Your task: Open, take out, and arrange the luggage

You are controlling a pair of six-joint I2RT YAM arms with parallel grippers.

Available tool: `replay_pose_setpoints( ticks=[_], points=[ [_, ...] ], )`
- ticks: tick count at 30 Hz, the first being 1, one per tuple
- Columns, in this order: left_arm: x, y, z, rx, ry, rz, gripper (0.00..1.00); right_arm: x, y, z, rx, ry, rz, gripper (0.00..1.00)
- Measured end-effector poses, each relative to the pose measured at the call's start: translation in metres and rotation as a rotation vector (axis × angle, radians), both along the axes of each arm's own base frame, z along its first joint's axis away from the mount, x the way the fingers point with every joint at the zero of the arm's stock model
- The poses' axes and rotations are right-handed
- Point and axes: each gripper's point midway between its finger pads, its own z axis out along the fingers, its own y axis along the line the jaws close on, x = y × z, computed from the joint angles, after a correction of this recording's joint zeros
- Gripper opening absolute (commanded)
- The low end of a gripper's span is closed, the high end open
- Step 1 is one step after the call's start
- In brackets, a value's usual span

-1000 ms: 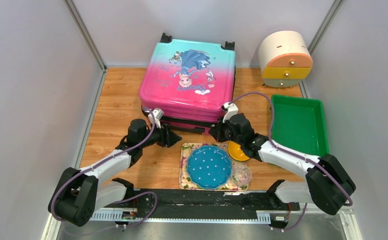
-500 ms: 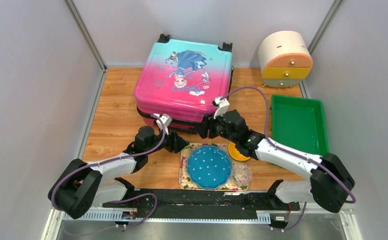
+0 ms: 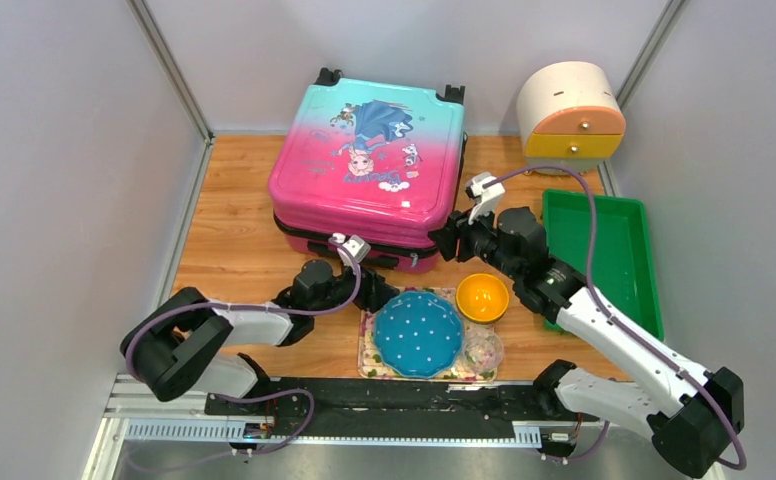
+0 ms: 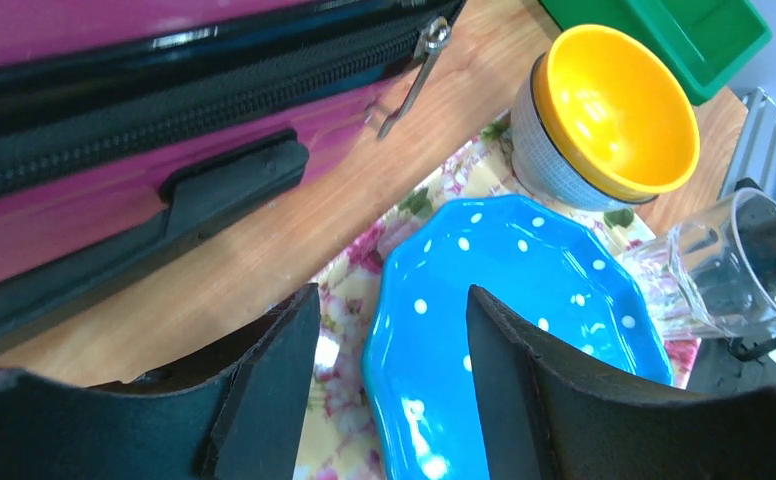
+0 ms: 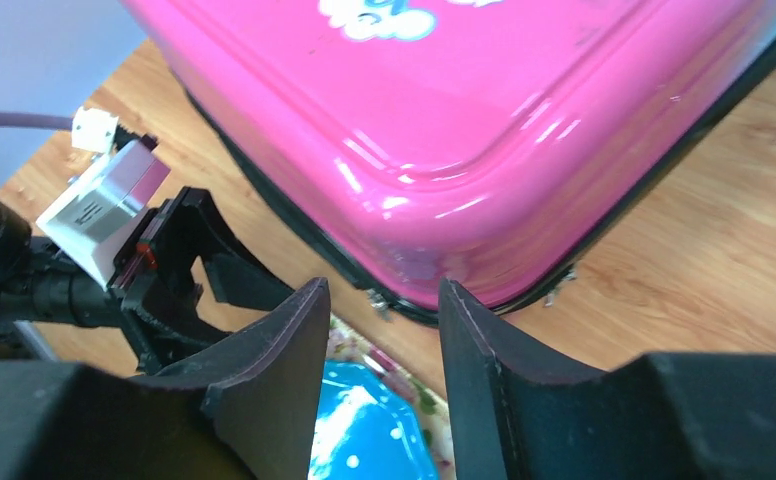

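Luggage (image 3: 369,165) — lying flat at the back-centre of the wooden surface (image 3: 229,230), print side up, wheels toward the far wall, black handle (image 4: 229,180) on the side facing me. The shell halves sit together and the zip along the front looks run shut, so I judge step 1, opening, not yet done. Nothing can come out until it is.

Left jaws: apart, nothing between them. They hang low just in front of the luggage, over the edge of the blue dotted plate (image 3: 419,333) on the floral mat (image 3: 367,355). Likely reason for the spot: near the front seam, ready to steady the shell or lift the lid.

Right jaws: apart too, empty, near the right front corner of the shell, not touching it. 2 zip pulls (image 5: 377,298) dangle at that corner — the sensible place to start the zip.

Yellow bowl (image 3: 483,297) and clear glass (image 3: 483,350) stand with the plate just in front of the case. The green tray (image 3: 599,250) is off to the right.

Risk, my estimate: the pulls are thin and hang loose, easy to miss with a pinch, and the crockery sits close under both wrists.
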Motion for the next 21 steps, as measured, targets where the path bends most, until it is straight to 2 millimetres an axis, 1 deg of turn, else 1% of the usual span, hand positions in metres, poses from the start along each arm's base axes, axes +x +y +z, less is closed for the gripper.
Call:
replay_pose_setpoints(
  ticks=[3,4,5,6,9,11,12,14,17,19,21],
  points=[
    [0.008,-0.011,0.0,0.005,-0.034,-0.009,0.64,0.01,-0.012,0.002,-0.025,-0.004,-0.027,0.47],
    [0.01,-0.015,0.002,0.008,-0.05,-0.011,0.64,0.012,-0.015,0.003,-0.032,-0.006,-0.033,0.45],
    [0.013,-0.019,0.005,0.008,-0.068,-0.011,0.63,0.014,-0.018,0.004,-0.037,-0.009,-0.04,0.4],
    [0.017,-0.023,0.009,0.005,-0.083,-0.006,0.62,0.016,-0.019,0.005,-0.041,-0.013,-0.044,0.38],
    [0.031,-0.032,0.023,-0.008,-0.127,0.026,0.62,0.016,-0.022,0.003,-0.06,-0.014,-0.044,0.39],
    [0.039,-0.037,0.03,-0.013,-0.156,0.05,0.61,0.013,-0.023,-0.002,-0.072,0.001,-0.039,0.42],
    [0.041,-0.039,0.031,-0.005,-0.166,0.059,0.61,0.011,-0.024,-0.006,-0.075,0.008,-0.038,0.42],
    [0.04,-0.041,0.028,0.011,-0.171,0.067,0.62,0.006,-0.028,-0.015,-0.082,0.028,-0.036,0.46],
    [0.04,-0.042,0.025,0.033,-0.183,0.078,0.63,-0.005,-0.03,-0.025,-0.087,0.061,-0.007,0.46],
    [0.04,-0.038,0.026,0.053,-0.193,0.083,0.63,-0.013,-0.026,-0.032,-0.076,0.07,0.037,0.47],
    [0.035,-0.027,0.03,0.065,-0.202,0.087,0.63,-0.02,-0.021,-0.045,-0.058,0.073,0.082,0.46]
  ],
)
